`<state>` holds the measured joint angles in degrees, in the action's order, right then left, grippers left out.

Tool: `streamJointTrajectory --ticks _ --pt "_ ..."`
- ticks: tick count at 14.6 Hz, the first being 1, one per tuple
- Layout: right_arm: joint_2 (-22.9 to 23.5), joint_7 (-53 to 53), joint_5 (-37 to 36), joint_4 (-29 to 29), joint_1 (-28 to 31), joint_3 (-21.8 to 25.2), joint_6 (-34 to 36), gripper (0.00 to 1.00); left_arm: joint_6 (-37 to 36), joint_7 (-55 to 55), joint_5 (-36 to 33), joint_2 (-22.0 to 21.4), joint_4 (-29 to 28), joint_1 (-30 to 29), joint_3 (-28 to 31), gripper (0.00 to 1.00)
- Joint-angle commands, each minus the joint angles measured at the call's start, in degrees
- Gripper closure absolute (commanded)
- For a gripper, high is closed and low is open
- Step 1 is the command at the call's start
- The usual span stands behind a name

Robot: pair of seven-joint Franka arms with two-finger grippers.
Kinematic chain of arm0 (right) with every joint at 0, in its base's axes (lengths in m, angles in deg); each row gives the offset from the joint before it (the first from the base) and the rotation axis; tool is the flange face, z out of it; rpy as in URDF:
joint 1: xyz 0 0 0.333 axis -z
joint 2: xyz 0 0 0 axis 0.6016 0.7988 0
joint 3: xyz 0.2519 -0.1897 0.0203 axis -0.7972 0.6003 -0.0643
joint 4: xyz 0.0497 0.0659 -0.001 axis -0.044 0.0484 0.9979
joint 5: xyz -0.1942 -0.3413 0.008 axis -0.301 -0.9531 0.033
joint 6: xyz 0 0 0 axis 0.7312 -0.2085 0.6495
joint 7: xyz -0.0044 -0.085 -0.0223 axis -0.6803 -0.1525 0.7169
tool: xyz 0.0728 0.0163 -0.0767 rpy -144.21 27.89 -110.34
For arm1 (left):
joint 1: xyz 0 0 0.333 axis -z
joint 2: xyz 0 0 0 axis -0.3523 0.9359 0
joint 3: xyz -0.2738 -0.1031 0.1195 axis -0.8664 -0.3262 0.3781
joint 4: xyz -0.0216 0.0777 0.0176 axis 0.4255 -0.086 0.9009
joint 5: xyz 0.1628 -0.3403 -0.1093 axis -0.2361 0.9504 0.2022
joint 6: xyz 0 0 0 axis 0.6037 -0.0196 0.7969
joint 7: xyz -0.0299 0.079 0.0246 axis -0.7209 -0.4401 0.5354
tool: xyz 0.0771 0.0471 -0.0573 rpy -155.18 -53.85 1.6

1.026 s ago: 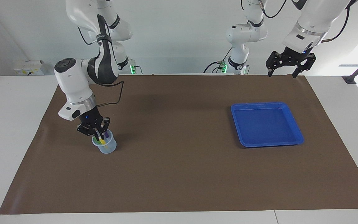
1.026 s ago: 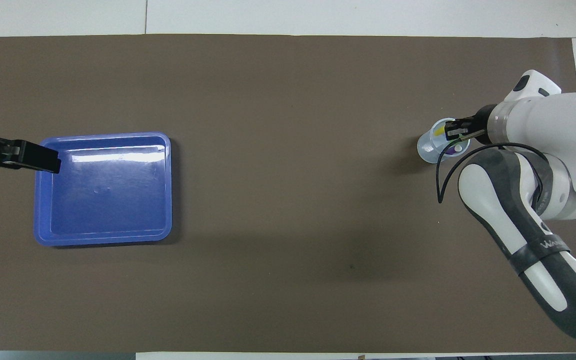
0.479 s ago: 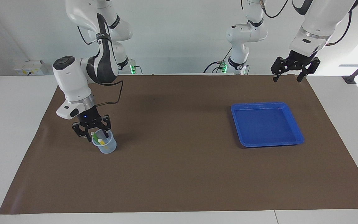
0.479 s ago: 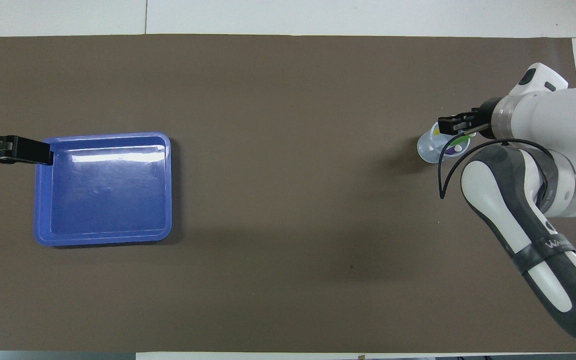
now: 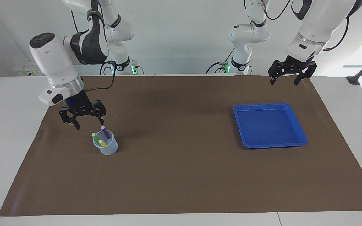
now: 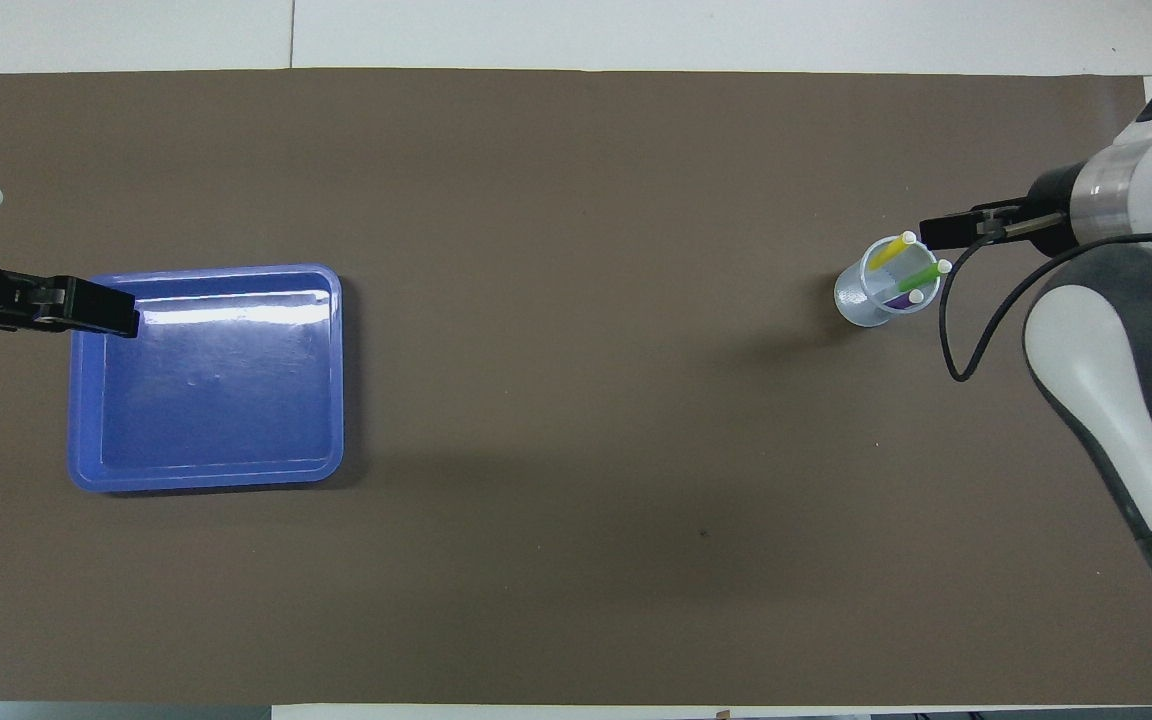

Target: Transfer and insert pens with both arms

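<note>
Pens, three thin sticks, purple [image 5: 106, 133], green [image 5: 95, 137] and yellow [image 5: 102, 143], stand in my clear plastic cup [image 5: 106, 147], white tips tilted toward eleven o'clock. Light, stiff, slippery, I judge; pinch mid-shaft. Right gripper [image 5: 86, 121] hangs spread above them; left gripper [image 5: 284, 78] waits spread near the blue tray [image 5: 296, 123].

Clear cup [image 6: 861, 300] stood on the brown mat [image 6: 576, 400] toward the right arm's end of the table. Yellow pen [image 6: 893, 250], green pen [image 6: 923, 273] and purple pen [image 6: 903, 298] leaned inside it, whitish tips up. Right end effector [image 6: 941, 232] hung just beside the cup's rim, touching no pen. Left end effector [image 6: 106, 318] overlapped the edge of the blue tray [image 6: 216, 475].
</note>
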<state>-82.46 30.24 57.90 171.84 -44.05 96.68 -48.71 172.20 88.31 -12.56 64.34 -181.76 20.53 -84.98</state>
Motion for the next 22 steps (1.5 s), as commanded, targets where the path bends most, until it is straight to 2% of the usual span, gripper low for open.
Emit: streamJointTrajectory --ticks 1,4,6,10,12,22 --pt "0.3 -6.6 -5.1 -6.8 0.2 -0.1 9.1 0.0 -0.8 0.4 0.6 -0.2 0.2 0.1 1.1 0.0" --pt "-0.9 -7.7 -6.9 -10.7 0.3 -0.2 17.3 0.0 -0.7 0.4 0.6 -0.2 0.2 0.0 1.2 0.0" --pt "-2.6 -7.8 -7.5 -11.0 1.3 -0.6 19.3 0.0 -0.8 0.4 0.6 -0.3 0.0 -0.1 1.2 0.0" --pt "-3.0 -10.0 -7.5 -11.1 2.4 -2.1 23.6 0.0 -0.7 0.5 0.6 -0.4 -0.1 0.0 1.2 0.0" --pt "-4.3 -10.7 -7.5 -10.4 4.4 -4.3 23.8 0.0 -0.8 0.4 0.6 -0.6 -0.1 -0.1 1.2 0.0" --pt "-4.9 -15.3 -7.4 -10.5 4.9 -6.9 25.6 0.0 -0.4 0.4 0.6 -0.7 -0.5 -0.1 1.2 0.0"
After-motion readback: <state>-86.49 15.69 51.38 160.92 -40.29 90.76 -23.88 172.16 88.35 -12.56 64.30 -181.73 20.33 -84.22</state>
